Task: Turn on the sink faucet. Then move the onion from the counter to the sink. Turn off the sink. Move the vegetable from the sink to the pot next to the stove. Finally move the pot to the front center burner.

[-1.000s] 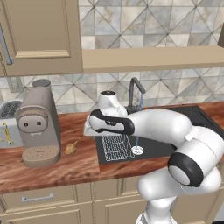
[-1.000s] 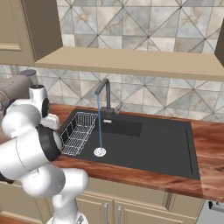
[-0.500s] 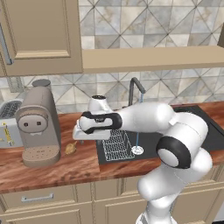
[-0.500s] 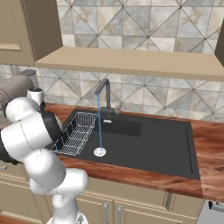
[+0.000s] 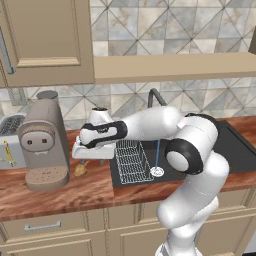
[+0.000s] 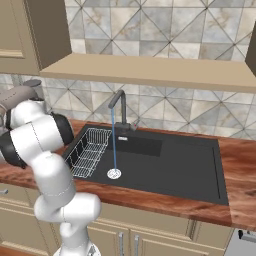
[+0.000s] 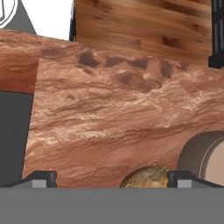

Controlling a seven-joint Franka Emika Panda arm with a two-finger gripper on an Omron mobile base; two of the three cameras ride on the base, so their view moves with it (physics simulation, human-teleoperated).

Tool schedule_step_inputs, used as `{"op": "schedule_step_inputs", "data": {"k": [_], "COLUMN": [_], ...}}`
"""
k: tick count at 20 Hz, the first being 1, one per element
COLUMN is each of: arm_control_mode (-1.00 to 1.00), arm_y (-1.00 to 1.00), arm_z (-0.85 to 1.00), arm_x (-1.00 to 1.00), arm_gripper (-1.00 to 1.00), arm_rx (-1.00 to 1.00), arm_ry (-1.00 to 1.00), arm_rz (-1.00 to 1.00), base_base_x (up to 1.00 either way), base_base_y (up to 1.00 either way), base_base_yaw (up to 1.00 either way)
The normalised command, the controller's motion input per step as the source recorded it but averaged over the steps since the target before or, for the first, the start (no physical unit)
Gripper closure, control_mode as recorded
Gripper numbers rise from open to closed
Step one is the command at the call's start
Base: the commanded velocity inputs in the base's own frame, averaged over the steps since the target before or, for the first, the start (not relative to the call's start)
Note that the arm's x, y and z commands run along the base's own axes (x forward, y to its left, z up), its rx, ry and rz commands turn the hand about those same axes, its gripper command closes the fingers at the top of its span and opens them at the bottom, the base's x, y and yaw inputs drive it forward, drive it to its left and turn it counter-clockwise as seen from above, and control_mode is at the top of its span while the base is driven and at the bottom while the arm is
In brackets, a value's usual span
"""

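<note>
The onion, small and golden brown, lies on the wooden counter between the coffee machine and the sink. My gripper hangs just above it, pointing down. In the hand view the onion sits at the bottom edge, right of centre between my two widely spread fingertips; the gripper is open and holds nothing. The faucet is running: a thin blue stream falls into the black sink.
A wire dish rack stands in the sink's left end, close to my hand. The tan coffee machine rises left of the onion, its round base beside my right fingertip. A toaster sits at the far left.
The arm has swung left from over the sink's rack to the counter and now hovers low above the onion. Water keeps running.
</note>
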Motion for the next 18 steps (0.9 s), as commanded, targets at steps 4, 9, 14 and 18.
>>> {"op": "schedule_step_inputs", "data": {"k": [4, 9, 14, 18], "arm_control_mode": [-1.00, -1.00, -1.00, -1.00], "arm_y": [0.31, 0.12, 0.00, 0.01], "arm_z": [-0.09, -0.13, -0.15, -0.13], "arm_x": [0.09, 0.04, 0.01, 0.02], "arm_gripper": [-1.00, -1.00, -1.00, -1.00], "arm_rx": [0.00, 0.00, 0.00, 0.00], "arm_ry": [0.07, 0.06, 0.03, 0.01], "arm_rz": [0.00, -0.02, -0.05, -0.05], "base_base_x": [0.00, 0.00, 0.00, 0.00], "base_base_y": [0.00, 0.00, 0.00, 0.00], "base_base_yaw": [0.00, 0.00, 0.00, 0.00]}}
